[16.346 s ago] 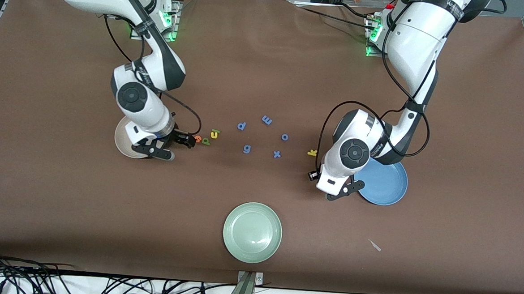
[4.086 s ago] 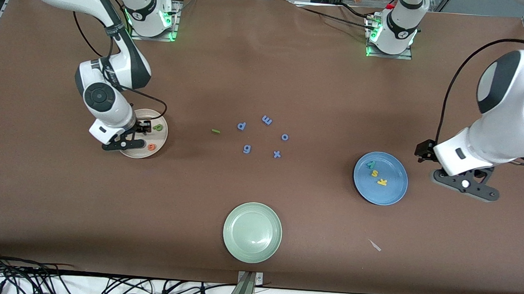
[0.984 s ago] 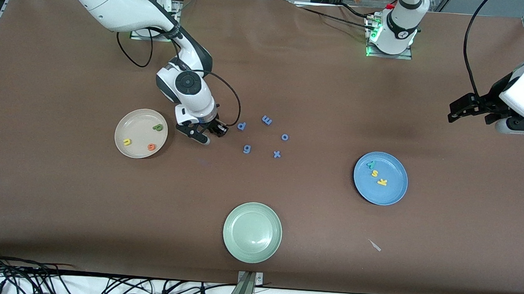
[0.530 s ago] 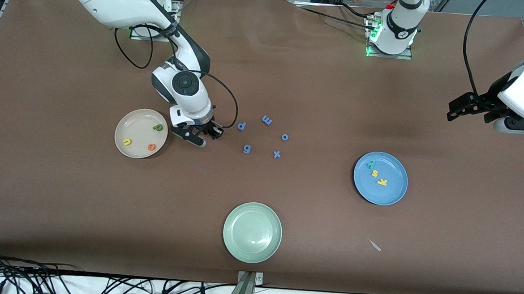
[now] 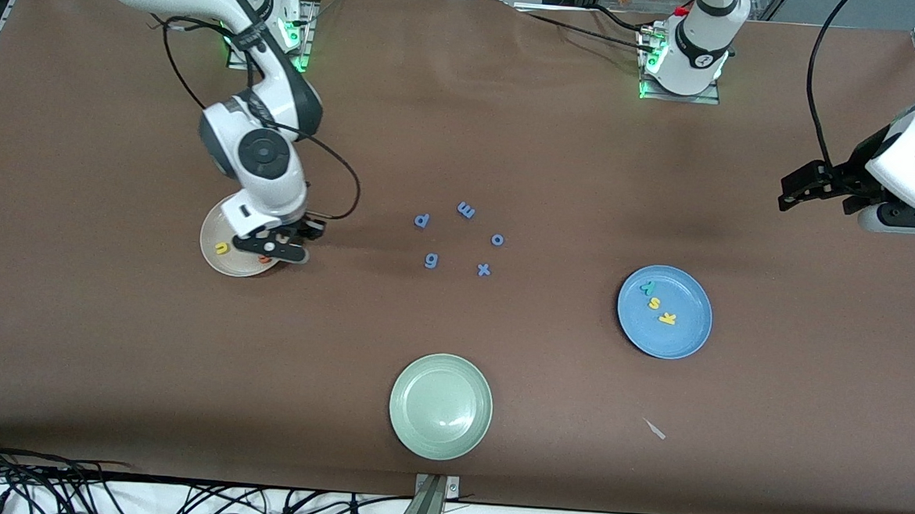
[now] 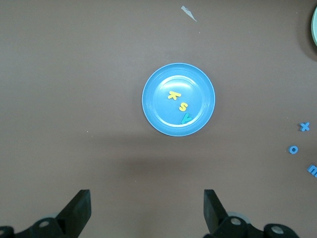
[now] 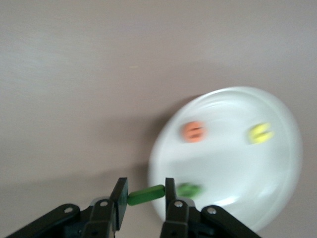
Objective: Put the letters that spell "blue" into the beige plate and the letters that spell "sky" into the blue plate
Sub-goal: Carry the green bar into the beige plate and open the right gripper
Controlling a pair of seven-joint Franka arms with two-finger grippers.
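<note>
I see my right gripper [image 7: 143,196] pinching the thin green "l" [image 7: 145,195] over the beige plate's [image 7: 277,173] rim, while my left gripper [image 6: 147,210] waits wide open.

beige plate [image 5: 211,250] half hidden under right arm, orange "e" [image 7: 193,132] blurred

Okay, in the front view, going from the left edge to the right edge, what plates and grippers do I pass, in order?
beige plate → right gripper, shut on the thin green "l" over that plate's edge → pale green plate → blue plate → left gripper, open and waiting at its end of the table.
</note>
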